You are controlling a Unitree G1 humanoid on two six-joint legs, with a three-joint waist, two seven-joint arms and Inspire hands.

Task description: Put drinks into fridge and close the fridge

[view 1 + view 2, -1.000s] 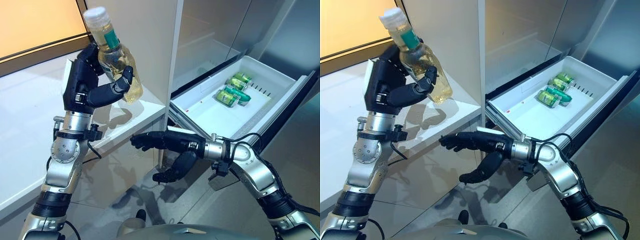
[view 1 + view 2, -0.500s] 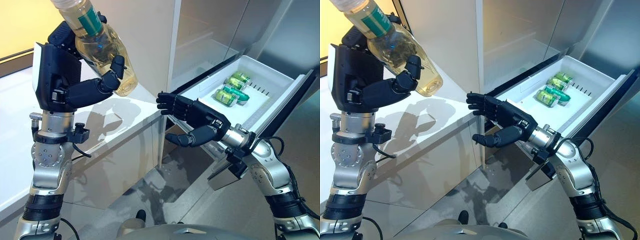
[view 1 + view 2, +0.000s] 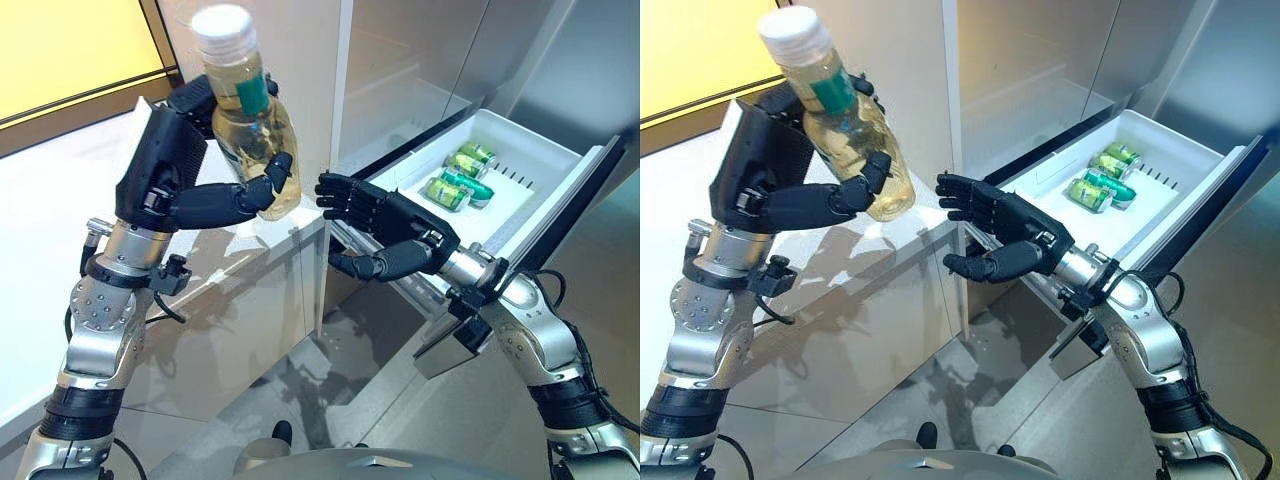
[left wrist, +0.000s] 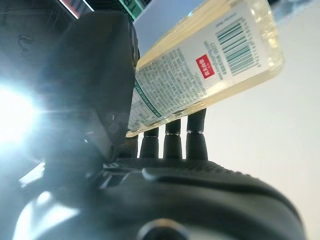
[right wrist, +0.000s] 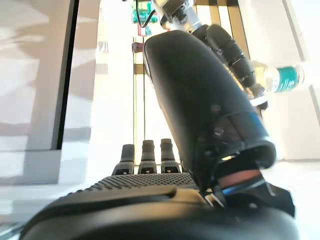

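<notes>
The left hand [image 3: 175,185] gripped the bottle [image 3: 248,128] above the bench [image 3: 60,220]; the right hand [image 3: 385,235] waited open-fingered beside it. Handover seemed underway; next, the fridge drawer [image 3: 420,225] holding 3 cans [image 3: 455,180].

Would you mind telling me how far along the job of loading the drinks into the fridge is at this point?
Partly done. Green cans already lie in the open fridge drawer. In hand: the left hand grips a bottle of pale drink, held up above the white counter. The right hand is open beside it, apart from the bottle, palm towards it. Left to do: get the bottle into the drawer, then push the drawer shut.
</notes>
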